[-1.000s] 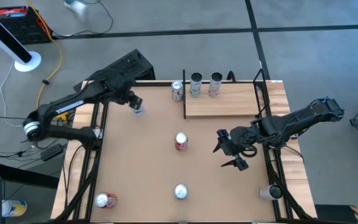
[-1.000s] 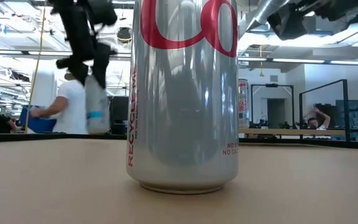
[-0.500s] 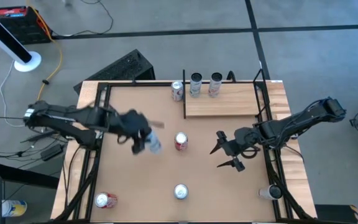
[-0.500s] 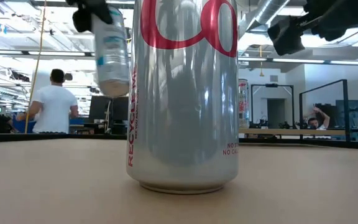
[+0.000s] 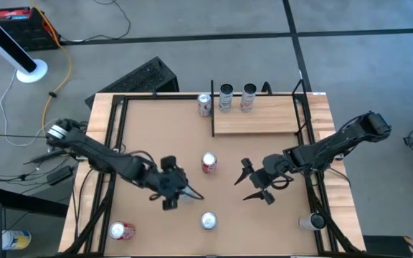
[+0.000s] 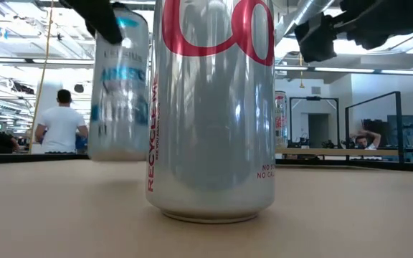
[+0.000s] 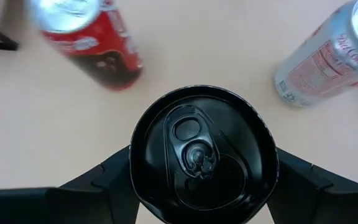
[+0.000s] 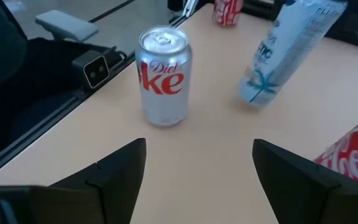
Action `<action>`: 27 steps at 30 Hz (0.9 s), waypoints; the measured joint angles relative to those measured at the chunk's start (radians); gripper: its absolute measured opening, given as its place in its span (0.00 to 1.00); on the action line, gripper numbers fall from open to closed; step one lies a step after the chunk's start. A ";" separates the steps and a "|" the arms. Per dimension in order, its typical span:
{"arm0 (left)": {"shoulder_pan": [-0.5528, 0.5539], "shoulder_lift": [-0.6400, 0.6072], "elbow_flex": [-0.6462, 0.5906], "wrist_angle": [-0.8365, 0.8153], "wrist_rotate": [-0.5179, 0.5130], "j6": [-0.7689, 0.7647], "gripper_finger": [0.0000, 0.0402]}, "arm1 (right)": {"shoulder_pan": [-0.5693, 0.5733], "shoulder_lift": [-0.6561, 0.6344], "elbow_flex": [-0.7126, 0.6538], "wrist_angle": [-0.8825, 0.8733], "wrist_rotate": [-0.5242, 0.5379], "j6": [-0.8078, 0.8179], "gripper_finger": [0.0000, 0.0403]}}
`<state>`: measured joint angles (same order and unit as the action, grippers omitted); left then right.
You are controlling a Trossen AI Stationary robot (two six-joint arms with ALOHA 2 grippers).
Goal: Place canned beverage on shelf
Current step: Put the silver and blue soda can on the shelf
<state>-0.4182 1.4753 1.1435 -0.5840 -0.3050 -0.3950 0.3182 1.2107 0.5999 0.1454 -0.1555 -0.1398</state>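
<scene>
1. The left pincer (image 5: 172,188) holds a tall pale-blue can (image 6: 119,86) by its sides. The can's black top (image 7: 202,152) fills the left wrist view, with a dark finger on each side.
2. This held can hangs over the worktop (image 5: 156,136), near the red can (image 5: 209,163) in the middle and well away from the shelf (image 5: 257,120).
3. The shelf is the pale wood board at the far edge. Two cans (image 5: 236,97) already stand along its back.
4. To do this well, keep the can straight up and carry it high past the red can.
5. Set it down flat on bare wood, beside those two cans, not on them.
6. The right pincer (image 5: 253,183) waits wide open near the red can. It should stay clear.
</scene>
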 joint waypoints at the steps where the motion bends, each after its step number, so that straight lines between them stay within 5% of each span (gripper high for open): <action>1: -0.002 0.022 0.000 0.030 0.002 0.002 0.61 | 0.005 0.012 0.000 0.004 0.000 0.000 0.79; 17: -0.015 0.081 0.001 0.140 0.042 -0.006 0.62 | 0.020 0.070 0.000 0.046 0.000 -0.066 0.79; 23: -0.014 0.081 0.001 0.148 0.037 -0.067 0.89 | 0.020 0.070 0.000 0.046 0.000 -0.072 0.79; 27: -0.012 0.081 0.002 0.144 0.063 -0.124 0.98 | 0.020 0.070 0.000 0.046 0.000 -0.072 0.79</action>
<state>-0.4299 1.5562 1.1456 -0.4405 -0.2425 -0.5193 0.3378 1.2808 0.6003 0.1917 -0.1558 -0.2123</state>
